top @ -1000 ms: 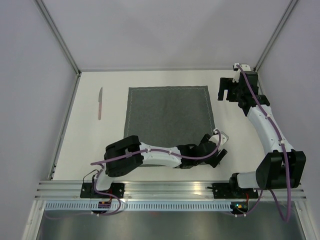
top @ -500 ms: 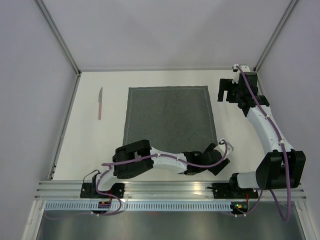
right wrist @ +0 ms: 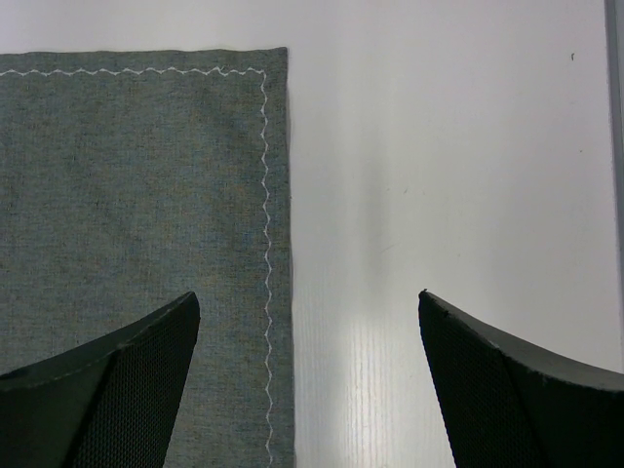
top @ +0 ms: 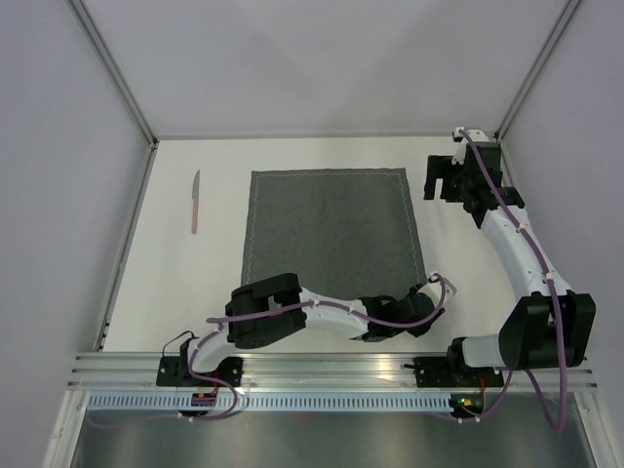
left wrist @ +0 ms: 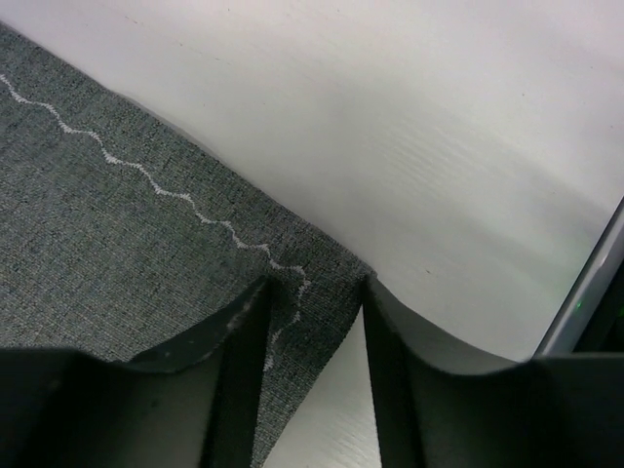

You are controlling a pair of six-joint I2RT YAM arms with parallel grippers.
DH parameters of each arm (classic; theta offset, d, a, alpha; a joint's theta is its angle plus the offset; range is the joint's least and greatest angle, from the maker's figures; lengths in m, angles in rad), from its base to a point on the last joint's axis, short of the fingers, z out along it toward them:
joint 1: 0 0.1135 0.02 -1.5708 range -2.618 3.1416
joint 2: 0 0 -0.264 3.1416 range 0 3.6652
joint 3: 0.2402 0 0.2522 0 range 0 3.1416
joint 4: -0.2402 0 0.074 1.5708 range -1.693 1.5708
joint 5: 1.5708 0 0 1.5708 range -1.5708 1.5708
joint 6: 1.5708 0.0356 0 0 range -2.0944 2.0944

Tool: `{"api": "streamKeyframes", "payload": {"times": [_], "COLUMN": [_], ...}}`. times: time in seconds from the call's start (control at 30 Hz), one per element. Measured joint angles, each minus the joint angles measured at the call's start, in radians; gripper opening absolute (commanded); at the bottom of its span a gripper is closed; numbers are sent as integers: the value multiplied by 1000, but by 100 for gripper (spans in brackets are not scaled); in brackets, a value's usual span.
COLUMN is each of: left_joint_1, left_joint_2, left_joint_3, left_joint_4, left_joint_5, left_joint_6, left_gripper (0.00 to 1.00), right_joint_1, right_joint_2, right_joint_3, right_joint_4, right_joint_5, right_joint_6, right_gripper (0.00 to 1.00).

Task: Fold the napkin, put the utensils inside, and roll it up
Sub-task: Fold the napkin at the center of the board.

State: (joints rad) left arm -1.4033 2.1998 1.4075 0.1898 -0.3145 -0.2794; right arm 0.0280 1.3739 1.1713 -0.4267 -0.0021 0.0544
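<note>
Though hidden overhead, left gripper (left wrist: 314,289) straddles napkin (left wrist: 117,224) corner, half-open | right gripper (right wrist: 307,297) wide, empty

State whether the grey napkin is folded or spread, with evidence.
Spread. The napkin lies as one flat sheet with stitching visible along its edges; the left gripper straddles its near right corner, nothing folded yet.

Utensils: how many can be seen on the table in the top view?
1. A knife lies on the table, left of the napkin and apart from it, near the left edge. No other utensil shows; the arms may hide some.
</note>
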Motion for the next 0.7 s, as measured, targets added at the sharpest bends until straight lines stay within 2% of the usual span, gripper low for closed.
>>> {"api": "streamKeyframes", "payload": {"times": [0.13,0.17,0.27,0.43,0.47,0.7], "left_joint_1": [0,0,0,0,0,11], "left_joint_2": [8,10,13,13,13,-24], "left_joint_3": [9,11,17,17,17,5], "left_joint_4": [0,0,-1,-1,-1,-1], "left_joint_5": [-2,-3,-5,-8,-8,6], "left_joint_6": [0,0,1,0,0,-18], "left_gripper": [33,26,19,11,7,2], "right_joint_1": [0,0,0,0,0,0], "right_joint_2": [0,0,0,0,0,0], "right_joint_3": [0,0,-1,-2,-2,-3], "right_joint_4": [0,0,0,0,0,0], "right_joint_5": [-1,-1,-1,-1,-1,-1], "right_joint_6": [-2,-2,-2,-3,-3,-6], "right_gripper": [98,98,98,98,98,98]}}
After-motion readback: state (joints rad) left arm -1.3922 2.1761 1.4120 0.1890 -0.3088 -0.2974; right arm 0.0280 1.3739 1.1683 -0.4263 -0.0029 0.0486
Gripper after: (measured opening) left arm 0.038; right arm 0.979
